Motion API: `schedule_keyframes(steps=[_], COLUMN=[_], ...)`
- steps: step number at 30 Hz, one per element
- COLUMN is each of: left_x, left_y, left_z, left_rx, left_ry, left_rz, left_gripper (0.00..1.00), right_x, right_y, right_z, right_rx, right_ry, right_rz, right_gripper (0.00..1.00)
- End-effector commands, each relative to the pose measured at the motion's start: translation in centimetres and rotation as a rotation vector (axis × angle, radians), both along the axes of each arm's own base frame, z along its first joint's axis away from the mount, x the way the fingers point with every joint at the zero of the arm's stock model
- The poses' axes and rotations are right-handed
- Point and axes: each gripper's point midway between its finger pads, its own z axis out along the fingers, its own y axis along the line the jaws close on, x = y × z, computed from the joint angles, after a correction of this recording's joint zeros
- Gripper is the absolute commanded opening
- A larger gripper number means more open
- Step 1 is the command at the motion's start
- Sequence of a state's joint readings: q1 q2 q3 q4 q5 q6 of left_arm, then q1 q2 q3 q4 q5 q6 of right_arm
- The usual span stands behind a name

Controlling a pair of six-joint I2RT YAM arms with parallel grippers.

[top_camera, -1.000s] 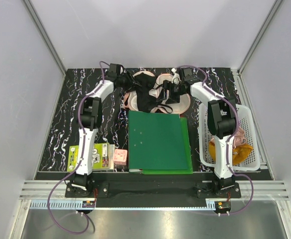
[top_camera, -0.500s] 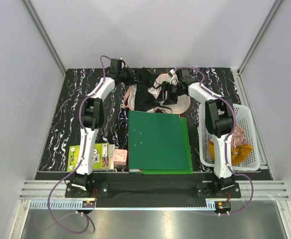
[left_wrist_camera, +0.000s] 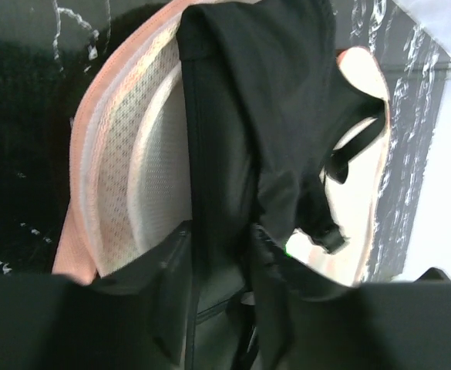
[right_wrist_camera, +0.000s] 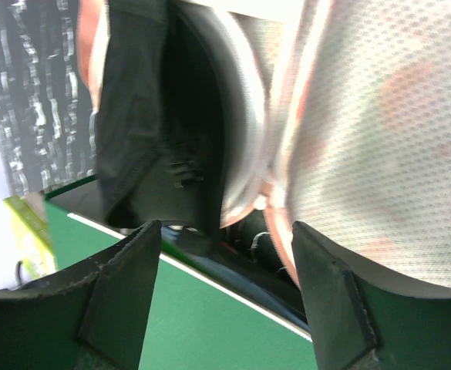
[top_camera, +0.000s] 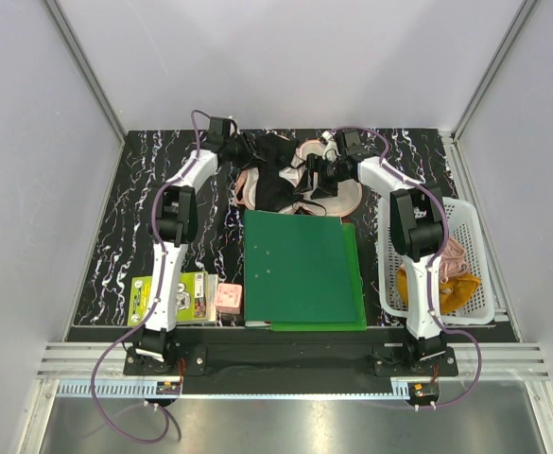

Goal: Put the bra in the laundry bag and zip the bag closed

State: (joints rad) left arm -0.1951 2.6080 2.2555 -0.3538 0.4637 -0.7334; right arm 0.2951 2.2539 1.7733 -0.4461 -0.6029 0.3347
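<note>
The bra [left_wrist_camera: 225, 116], smooth black fabric, lies draped over the pale, rounded mesh cup of the bag [left_wrist_camera: 121, 177] at the far end of the tabletop [top_camera: 134, 208]. The left fingers [left_wrist_camera: 171, 301] are partly open around a fold of the bra. The right fingers [right_wrist_camera: 125, 293] stand spread apart beside the bag rim. Compared with one second earlier, the bra is about as wide.

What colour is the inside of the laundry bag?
The laundry bag is pale cream mesh inside; clearest in the left wrist view.
</note>
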Motion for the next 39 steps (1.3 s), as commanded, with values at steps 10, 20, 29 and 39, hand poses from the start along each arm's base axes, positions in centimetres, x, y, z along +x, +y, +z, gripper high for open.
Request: schedule_keyframes(steps=[10, 20, 29, 39], left_x=[-3.1, -8.9, -10.8, -11.4], left_y=[3.3, -1.9, -2.8, -1.9], left_z=[9.6, 8.5, 3.0, -0.8], left_rx=[0.197, 0.158, 0.224, 0.29], left_ry=[-0.148, -0.079, -0.018, 0.031], left_rz=[0.006, -0.167, -0.26, -0.268], left_gripper=[0.56, 0.26, 0.06, 0.01], right_x=[-2.1, -3.6, -2.3, 4.6], right_y=[-2.7, -3.5, -3.4, -4.0], right_z=[1.8, 0.5, -0.1, 2.4], right_rx=[-0.15, -0.176, -0.187, -0.233], right_ry=[-0.094, -0.04, -0.036, -0.129], right_rz=[-0.012, -0.041, -0.07, -0.291], right_gripper=[0.92, 0.81, 0.44, 0.0])
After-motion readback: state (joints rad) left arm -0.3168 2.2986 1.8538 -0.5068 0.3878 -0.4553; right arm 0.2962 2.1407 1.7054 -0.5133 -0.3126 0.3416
